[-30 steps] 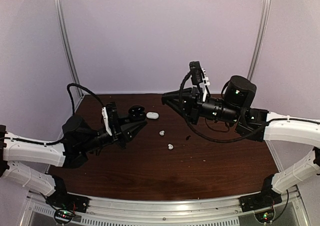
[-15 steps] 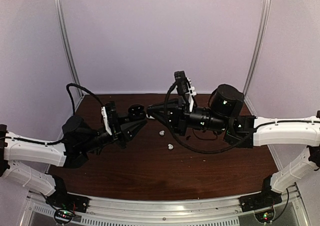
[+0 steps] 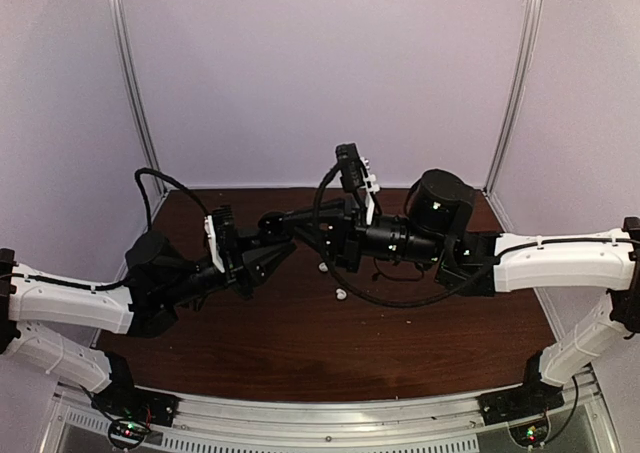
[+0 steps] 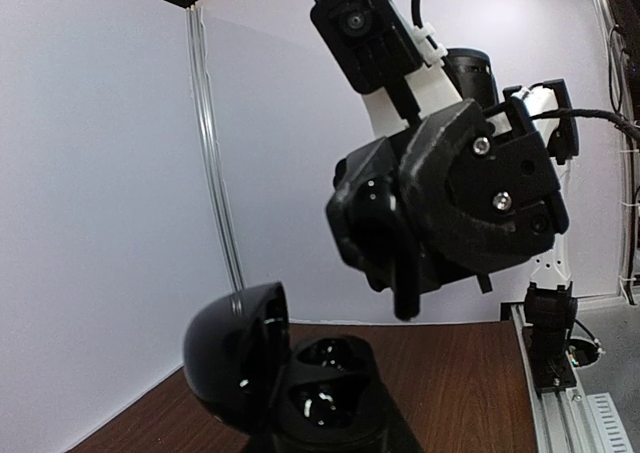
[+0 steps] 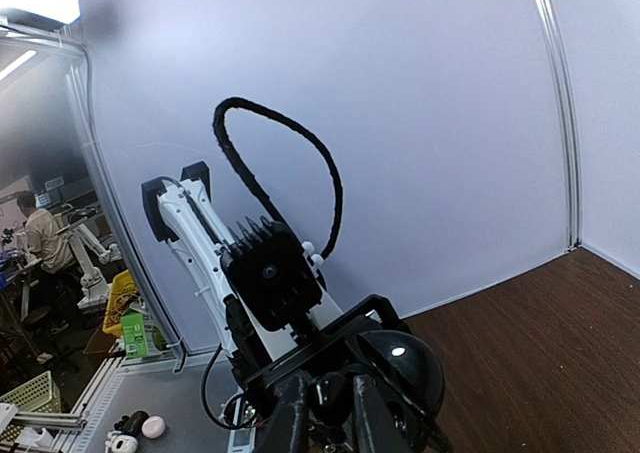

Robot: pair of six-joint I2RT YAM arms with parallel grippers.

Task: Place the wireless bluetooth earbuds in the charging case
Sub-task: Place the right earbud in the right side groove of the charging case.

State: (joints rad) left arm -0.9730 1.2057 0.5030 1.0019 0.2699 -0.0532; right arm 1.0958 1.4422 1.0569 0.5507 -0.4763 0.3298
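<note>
**A:** What differs from a second ago?

**B:** Nearest me, nothing. The two white buds (image 3: 341, 294) lie where they lay on the table (image 3: 430, 343), the farther one (image 3: 322, 267) apart from the nearer. My left gripper (image 3: 278, 240) has not moved either. Its jaws look clamped on the base of the black case (image 3: 272, 219), whose lid (image 4: 235, 363) stands open. The mover is my right gripper (image 4: 404, 308). It has swung leftward across the table and now hangs just above the open case, jaws closed.

**A:** Closed on a bud?

**B:** I cannot tell. In the right wrist view the fingers (image 5: 290, 418) meet, with something dark between them that I cannot make out. The case's two wells (image 4: 322, 358) are dark and glossy, and I cannot tell if either is filled.

**A:** What else is hidden?

**B:** My right arm (image 3: 400, 241) now covers the white case and the black bud I saw earlier. In the left wrist view my own fingers are cut off below the frame.
</note>
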